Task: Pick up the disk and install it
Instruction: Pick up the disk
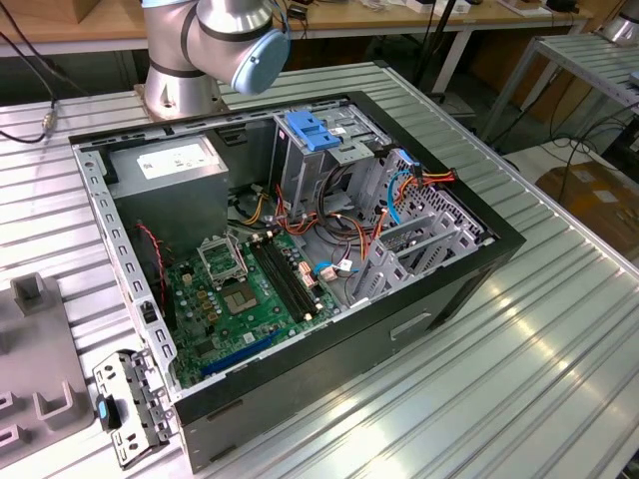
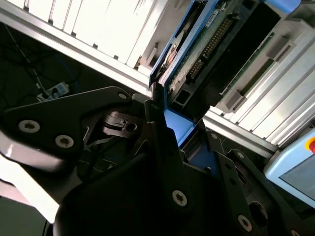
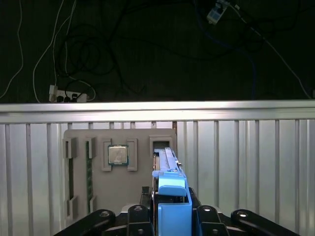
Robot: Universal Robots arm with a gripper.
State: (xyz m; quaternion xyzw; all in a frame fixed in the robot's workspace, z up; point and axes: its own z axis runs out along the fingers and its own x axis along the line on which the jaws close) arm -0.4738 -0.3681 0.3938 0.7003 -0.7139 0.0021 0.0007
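The disk [image 3: 168, 169] stands on edge in its blue plastic carrier [image 3: 172, 204]. My gripper [image 3: 170, 212] is shut on it, with a black finger pressed against each side of the carrier. The disk's far end reaches the empty slot of a grey holder tray [image 3: 98, 196]; whether it still rests there I cannot tell. In the second wrist view the disk's circuit-board side [image 2: 209, 46] faces the camera, and the carrier's blue edge [image 2: 176, 125] sits between the fingers of the gripper [image 2: 181, 133]. In the exterior view the open computer case [image 1: 469, 274] holds a grey drive cage [image 1: 300, 165].
A blue bracket [image 1: 315, 132] tops the drive cage. The arm's base [image 1: 185, 85] stands behind the case. The holder tray also carries a processor chip [image 3: 118, 155] and memory sticks. A loose metal bracket [image 1: 125, 404] lies at the case's near corner. Beyond the ribbed table edge [image 3: 157, 112] lie floor cables.
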